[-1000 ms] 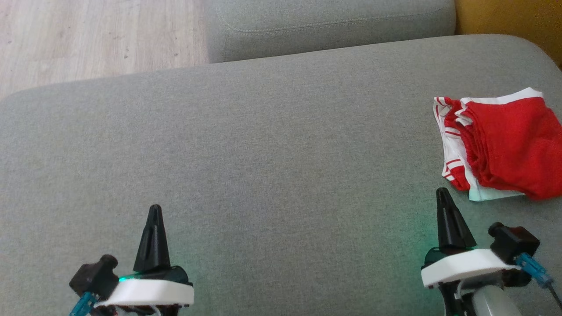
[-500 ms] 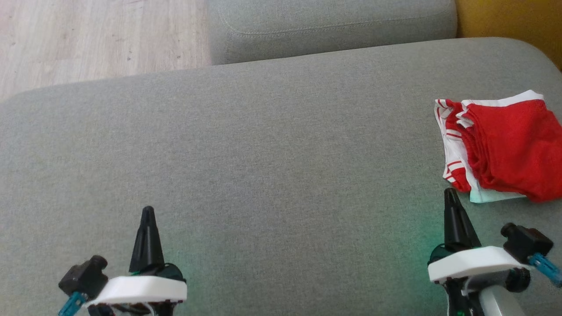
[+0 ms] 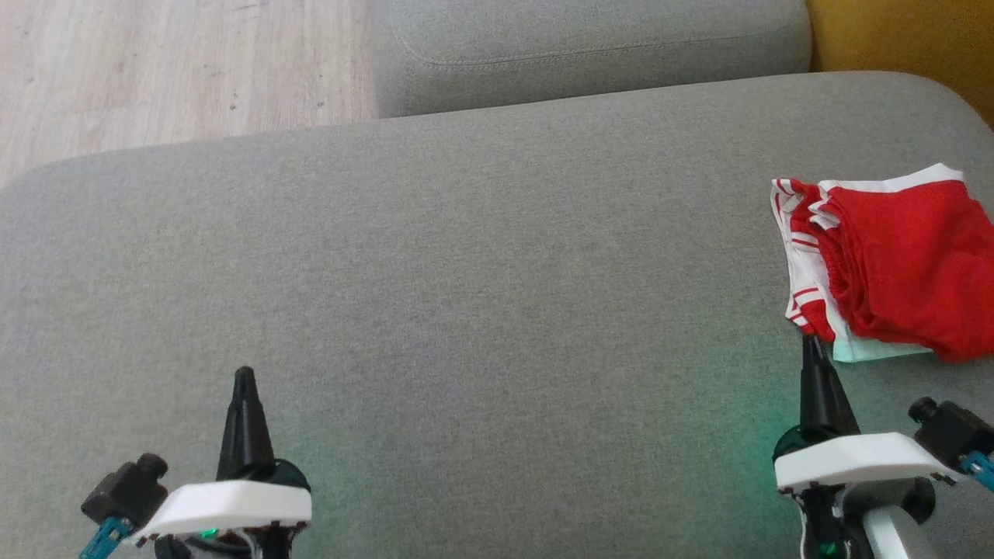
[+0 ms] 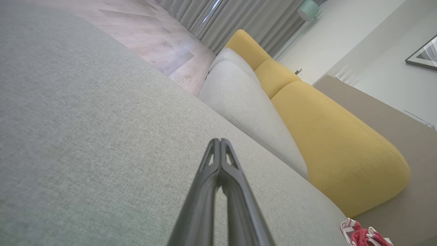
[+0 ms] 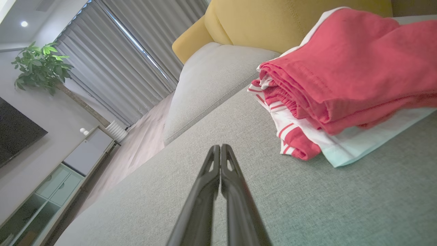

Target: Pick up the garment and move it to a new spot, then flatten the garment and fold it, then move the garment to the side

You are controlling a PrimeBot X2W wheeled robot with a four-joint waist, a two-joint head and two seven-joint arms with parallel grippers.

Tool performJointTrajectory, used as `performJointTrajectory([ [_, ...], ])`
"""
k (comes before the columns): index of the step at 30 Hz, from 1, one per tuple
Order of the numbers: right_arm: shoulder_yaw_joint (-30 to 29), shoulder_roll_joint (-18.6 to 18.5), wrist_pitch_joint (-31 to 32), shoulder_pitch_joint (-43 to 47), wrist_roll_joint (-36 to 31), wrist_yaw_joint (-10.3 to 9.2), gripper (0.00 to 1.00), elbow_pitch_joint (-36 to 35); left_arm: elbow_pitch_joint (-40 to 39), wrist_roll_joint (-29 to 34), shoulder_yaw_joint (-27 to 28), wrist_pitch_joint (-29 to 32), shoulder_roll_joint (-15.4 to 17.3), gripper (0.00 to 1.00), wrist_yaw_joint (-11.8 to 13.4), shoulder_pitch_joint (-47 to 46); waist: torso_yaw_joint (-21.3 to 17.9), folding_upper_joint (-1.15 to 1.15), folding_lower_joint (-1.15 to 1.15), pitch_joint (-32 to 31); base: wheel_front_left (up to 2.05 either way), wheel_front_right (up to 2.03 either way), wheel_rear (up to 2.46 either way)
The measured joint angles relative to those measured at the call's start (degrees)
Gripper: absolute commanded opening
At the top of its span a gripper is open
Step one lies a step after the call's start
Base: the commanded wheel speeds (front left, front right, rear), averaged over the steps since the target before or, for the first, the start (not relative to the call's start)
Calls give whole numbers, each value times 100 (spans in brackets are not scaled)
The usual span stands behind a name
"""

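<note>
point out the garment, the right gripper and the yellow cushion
garment [image 3: 908, 264]: head view, on the red top layer
right gripper [image 5: 221, 147]: right wrist view, where its shut fingertips meet
yellow cushion [image 4: 327, 143]: left wrist view, middle of its upper side

The garment [image 3: 908, 264] lies folded on the sofa seat [image 3: 497, 272], far out at its right end. The right hand [image 3: 811, 345] hangs over the seat just in front of the garment's near left corner, fingers pointing toward it. The left hand [image 3: 244, 378] is well apart from both, over the near left part of the seat. Behind the seat sits another cushion [image 3: 590, 39], with the backrest [image 3: 901, 35] to its right and the floor [image 3: 155, 70] to its left.
</note>
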Motion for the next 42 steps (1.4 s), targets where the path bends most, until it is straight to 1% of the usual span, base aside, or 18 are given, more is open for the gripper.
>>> performJointTrajectory([
  [42, -315, -21, 630, -16, 2621, 0, 0, -114, 44, -2216, 382, 665, 5, 0, 0, -114, 99, 0, 0, -116, 0, 0, 0],
])
